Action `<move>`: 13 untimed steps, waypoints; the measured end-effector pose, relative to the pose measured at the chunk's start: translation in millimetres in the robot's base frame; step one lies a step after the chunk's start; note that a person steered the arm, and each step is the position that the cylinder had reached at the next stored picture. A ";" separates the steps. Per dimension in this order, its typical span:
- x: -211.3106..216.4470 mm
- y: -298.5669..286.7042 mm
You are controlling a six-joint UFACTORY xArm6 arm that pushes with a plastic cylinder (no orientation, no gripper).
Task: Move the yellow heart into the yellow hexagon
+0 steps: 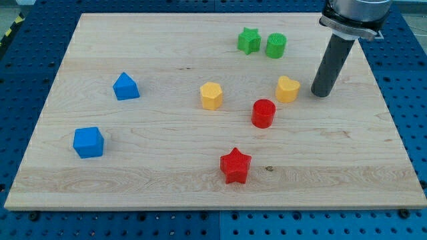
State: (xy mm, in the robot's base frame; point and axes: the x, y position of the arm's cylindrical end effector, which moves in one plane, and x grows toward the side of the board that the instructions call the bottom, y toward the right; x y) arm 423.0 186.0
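Rod stands upright at the frame's upper right, my tip (322, 94) just right of the yellow heart (287, 89), apart; yellow hexagon (211, 95) further left; no gripper fitted.

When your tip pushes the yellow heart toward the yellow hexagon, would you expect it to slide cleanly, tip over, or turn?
The yellow heart looks squat and flat-bottomed, so it will probably slide rather than tip or roll. The wooden board looks smooth, so little drag seems likely. My tip stands just to its right; an off-centre push on its curved side may turn it away from the yellow hexagon.
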 end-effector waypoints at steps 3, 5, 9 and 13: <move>0.0 -25.8; 0.0 -37.6; -0.3 -82.8; -0.3 -105.5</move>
